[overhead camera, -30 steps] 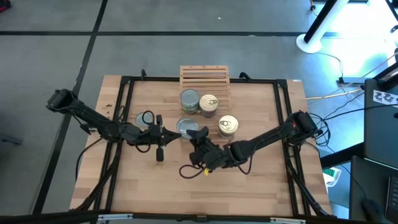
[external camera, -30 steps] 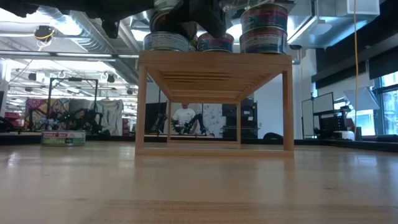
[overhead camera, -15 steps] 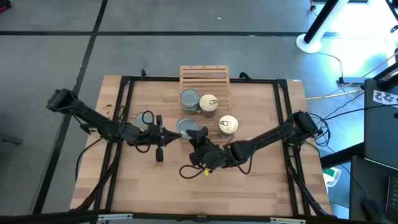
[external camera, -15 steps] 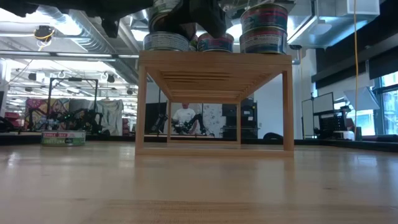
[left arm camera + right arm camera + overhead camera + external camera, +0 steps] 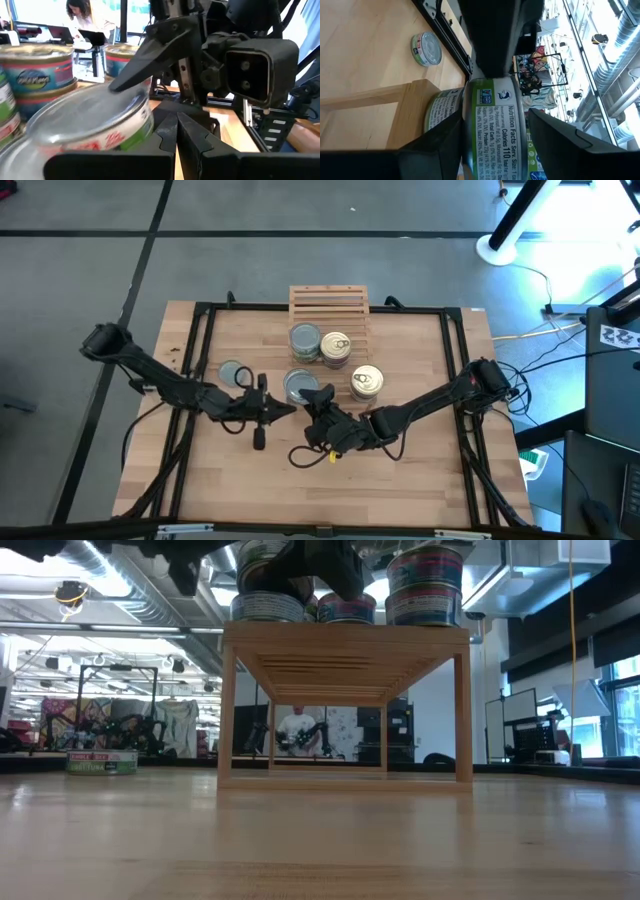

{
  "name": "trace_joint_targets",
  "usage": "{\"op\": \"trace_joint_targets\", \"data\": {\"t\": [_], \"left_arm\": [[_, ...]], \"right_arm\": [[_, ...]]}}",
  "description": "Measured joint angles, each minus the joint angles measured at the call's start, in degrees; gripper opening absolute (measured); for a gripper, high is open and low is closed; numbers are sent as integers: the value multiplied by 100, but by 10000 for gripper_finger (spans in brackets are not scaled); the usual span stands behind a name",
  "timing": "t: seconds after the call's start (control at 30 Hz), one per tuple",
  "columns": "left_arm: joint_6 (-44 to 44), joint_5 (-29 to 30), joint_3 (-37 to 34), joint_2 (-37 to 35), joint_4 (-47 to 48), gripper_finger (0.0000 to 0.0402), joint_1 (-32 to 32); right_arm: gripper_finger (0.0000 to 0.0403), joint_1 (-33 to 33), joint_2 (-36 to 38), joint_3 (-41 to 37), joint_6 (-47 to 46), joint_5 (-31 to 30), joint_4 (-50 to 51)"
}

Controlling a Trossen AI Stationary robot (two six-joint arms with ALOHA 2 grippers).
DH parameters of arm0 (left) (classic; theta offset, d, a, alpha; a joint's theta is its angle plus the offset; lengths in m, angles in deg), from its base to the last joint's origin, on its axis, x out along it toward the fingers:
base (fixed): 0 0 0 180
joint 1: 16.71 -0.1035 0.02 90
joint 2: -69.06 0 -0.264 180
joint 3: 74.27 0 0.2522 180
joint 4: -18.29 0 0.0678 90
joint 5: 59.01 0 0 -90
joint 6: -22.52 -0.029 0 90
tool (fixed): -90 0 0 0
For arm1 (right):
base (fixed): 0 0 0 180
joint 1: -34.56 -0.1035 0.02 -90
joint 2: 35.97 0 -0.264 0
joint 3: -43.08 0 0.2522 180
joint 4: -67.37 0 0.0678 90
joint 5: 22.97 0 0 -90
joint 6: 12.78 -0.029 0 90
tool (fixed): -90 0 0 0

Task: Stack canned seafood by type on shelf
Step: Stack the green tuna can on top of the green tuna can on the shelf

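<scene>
A grey-topped tin [image 5: 298,384] at the shelf's [image 5: 328,302] front edge is being straddled by the right hand [image 5: 318,402], fingers spread. The left hand [image 5: 285,411] is being kept clenched, empty, just beside it above the worktop [image 5: 420,480].

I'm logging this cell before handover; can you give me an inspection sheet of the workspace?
Surface: wooden tabletop, bare at the front.
Job's things: tins stacked on the shelf; one grey-topped tin alone on the tabletop.
Clutter: nothing seen.
Grippers: right gripper straddles the front grey-topped tin on the shelf, jaws not pressed on it; left gripper shut, empty, beside it.
Cables: black cable loop on the tabletop; cables on the floor at right.
Surroundings: a person at a desk behind.
</scene>
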State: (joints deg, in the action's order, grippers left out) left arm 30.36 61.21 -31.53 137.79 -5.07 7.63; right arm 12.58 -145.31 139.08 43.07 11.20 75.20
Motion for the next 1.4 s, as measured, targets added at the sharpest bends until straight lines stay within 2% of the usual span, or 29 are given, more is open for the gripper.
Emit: {"op": "trace_joint_targets", "data": {"t": [0.2, 0.97, 1.23, 1.4], "left_arm": [[-220, 45, 308, 286, 1, 5, -45], [-71, 773, 316, 301, 285, 5, -269], [-25, 826, 312, 299, 413, 5, -269], [-46, 826, 312, 299, 386, 5, -247]], "right_arm": [[216, 0, 0, 0, 0, 0, 2], [216, -24, 0, 0, 0, -4, -4], [216, -299, 0, 0, 0, -25, -1], [216, -505, 0, 0, 0, -308, -2]]}}
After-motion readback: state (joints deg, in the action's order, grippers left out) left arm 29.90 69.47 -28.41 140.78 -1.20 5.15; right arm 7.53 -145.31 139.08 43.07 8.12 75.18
